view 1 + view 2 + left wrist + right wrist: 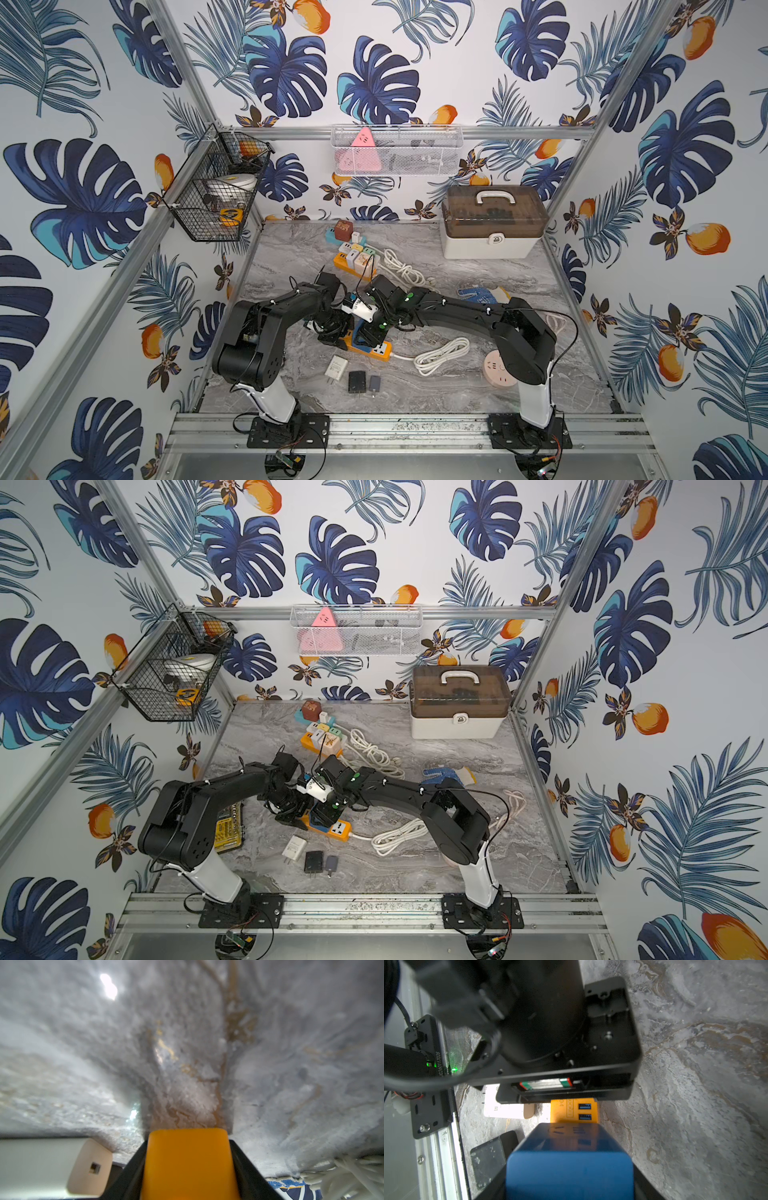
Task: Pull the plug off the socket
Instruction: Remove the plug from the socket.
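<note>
**A:** What shows from above?

**B:** In both top views my black arms meet over a long orange plastic socket strip [376,351] on the grey marbled desk [457,399]. My left hand [332,336] and right hand [368,332] crowd it, so only a sliver of the blue plug [360,338] shows. A coiled white cord [440,355] lies beside the strip. A white adapter [336,368], a black adapter [356,381] and a grey adapter [374,383] lie loose nearby.

**A:** And the left wrist?

**B:** My left hand [188,1142] is clamped on the socket strip's [187,1167] smooth, round-cornered end, with a black finger on each side. The desk beyond it is blurred.

**A:** The right wrist?

**B:** My right hand [571,1157] grasps the glossy, boxy blue plug [569,1176]. The plug stands against the socket strip [562,1113], next to its two USB ports [585,1106]. I cannot tell whether its prongs are seated. My left arm's black housing [591,1053] looms over the strip's far end and hides it.
</note>
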Robot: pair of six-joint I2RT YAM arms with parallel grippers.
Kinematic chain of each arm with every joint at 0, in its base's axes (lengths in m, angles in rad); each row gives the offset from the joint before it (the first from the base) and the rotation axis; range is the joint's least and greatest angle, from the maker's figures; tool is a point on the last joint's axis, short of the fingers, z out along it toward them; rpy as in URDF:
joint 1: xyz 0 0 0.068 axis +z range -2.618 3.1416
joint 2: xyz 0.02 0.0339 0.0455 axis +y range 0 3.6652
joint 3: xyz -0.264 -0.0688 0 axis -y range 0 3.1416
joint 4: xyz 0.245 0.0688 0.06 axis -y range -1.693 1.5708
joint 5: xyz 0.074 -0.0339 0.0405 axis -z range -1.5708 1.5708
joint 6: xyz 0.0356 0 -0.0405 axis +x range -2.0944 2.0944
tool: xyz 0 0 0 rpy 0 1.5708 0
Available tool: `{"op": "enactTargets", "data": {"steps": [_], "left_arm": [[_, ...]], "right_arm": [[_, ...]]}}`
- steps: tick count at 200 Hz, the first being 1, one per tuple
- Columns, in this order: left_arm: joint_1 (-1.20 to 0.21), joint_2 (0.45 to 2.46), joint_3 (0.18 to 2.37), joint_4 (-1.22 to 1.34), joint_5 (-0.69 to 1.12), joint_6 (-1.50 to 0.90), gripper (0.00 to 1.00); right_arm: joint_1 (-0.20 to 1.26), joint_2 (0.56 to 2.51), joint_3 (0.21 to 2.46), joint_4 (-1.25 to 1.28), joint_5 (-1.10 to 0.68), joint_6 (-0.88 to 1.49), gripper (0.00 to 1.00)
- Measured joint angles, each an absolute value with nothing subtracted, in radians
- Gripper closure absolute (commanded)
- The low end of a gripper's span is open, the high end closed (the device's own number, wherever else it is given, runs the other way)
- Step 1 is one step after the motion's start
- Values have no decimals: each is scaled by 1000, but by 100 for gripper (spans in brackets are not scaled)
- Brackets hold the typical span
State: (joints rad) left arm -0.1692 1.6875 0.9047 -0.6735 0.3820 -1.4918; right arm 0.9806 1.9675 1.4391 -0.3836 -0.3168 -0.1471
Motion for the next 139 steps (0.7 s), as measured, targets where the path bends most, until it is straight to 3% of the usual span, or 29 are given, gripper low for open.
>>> {"op": "enactTargets", "data": {"steps": [62,94,139], "left_arm": [[-176,1689,910,-670,364,-1519,100],[-184,1694,916,-675,354,-1527,100],[-194,1695,918,-676,340,-1542,100]], "right_arm": [[1092,1765,1347,-339,-155,-197,80],[1132,1753,1322,-338,-45,-253,81],[1134,1724,1330,-366,-48,-227,83]]}}
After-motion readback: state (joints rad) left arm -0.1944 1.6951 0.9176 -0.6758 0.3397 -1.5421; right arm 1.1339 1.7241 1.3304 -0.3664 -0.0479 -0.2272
